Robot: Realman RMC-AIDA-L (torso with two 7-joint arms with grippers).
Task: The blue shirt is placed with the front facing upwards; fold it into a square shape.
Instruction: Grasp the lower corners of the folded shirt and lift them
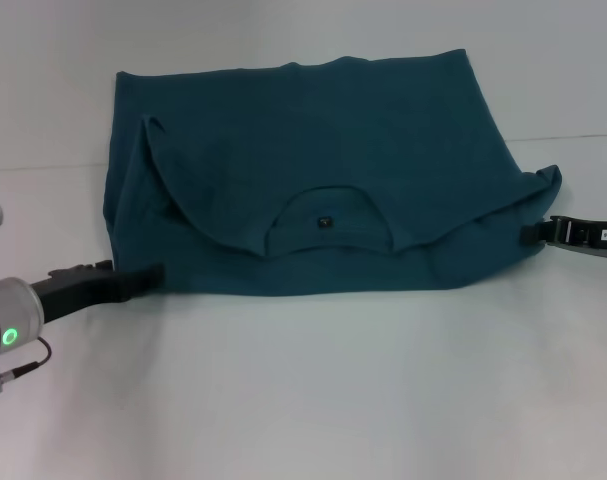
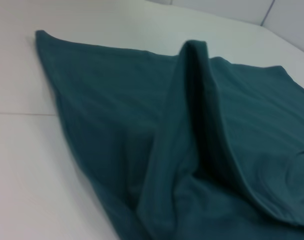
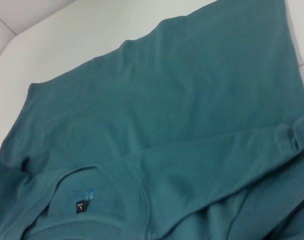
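The blue shirt [image 1: 313,170] lies on the white table, folded over itself. Its collar with the small dark tag [image 1: 325,221] faces the front edge. A sleeve fold stands up as a ridge on the shirt's left side [image 1: 151,130], and this ridge also shows in the left wrist view [image 2: 197,100]. My left gripper [image 1: 148,278] lies low at the shirt's front left corner, touching its edge. My right gripper [image 1: 531,234] is at the shirt's right edge, just below a bunched, raised flap [image 1: 545,185]. The right wrist view shows the collar and size tag [image 3: 79,206].
The white table [image 1: 313,400] spreads in front of the shirt and to both sides. A seam line [image 1: 583,137] crosses the table behind the shirt's right side. Nothing else stands on the table in view.
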